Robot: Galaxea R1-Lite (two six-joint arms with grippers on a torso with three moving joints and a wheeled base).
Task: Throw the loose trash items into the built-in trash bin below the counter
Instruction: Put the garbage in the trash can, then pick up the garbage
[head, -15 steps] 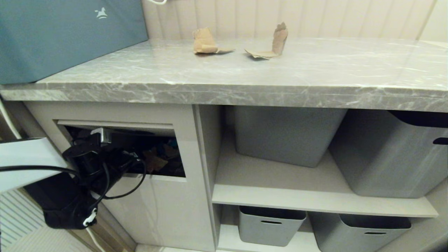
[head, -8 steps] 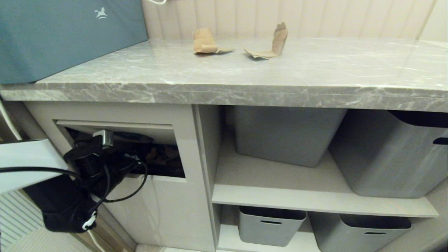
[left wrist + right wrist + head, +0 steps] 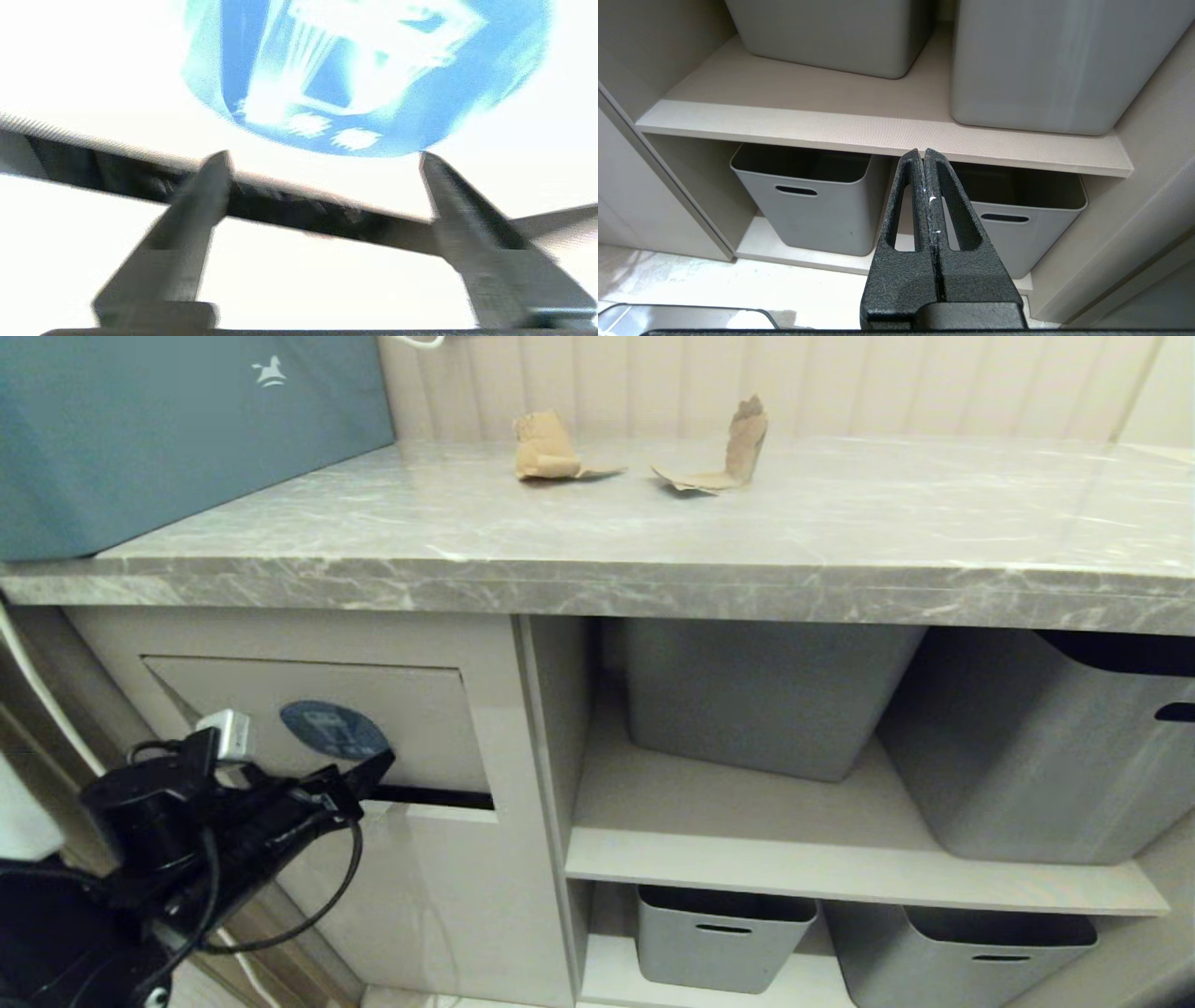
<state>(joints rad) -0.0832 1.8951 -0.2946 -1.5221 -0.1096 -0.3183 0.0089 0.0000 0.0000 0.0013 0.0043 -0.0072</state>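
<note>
Home kitchen: marble counter (image 3: pixel 653 551), storage tubs (image 3: pixel 766 695)

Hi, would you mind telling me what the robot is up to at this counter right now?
It is clearing cardboard scraps into the built-in trash bin under the counter. The left pincer is open and empty just in front of the bin's flap, near its blue sticker. Two scraps, the left scrap and the right scrap, lie at the back of the counter. The right pincer is shut, parked facing the shelves of grey tubs.
</note>
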